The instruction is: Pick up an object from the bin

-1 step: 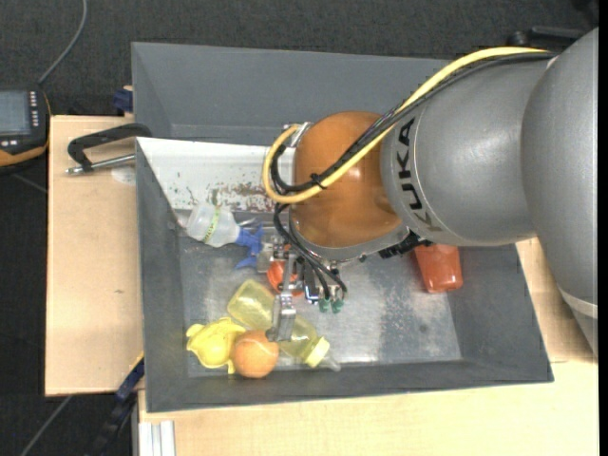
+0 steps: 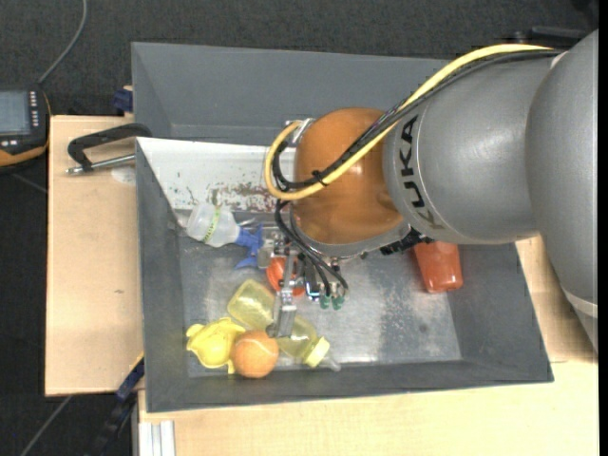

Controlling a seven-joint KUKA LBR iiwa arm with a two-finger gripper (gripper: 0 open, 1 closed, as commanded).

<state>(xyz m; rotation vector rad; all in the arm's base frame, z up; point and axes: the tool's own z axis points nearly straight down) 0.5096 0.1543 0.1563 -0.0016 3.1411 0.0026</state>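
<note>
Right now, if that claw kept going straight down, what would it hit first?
Probably the pale yellow see-through piece beside the orange ball; the claw looks just above it, though depth is unclear.

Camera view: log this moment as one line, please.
gripper: low in bin, lower left | nearest: pale yellow translucent piece, orange ball | hold: cannot tell | red block: apart, right

The gripper's metal parts hide part of a small red-orange thing (image 2: 275, 274) beneath them.
</note>
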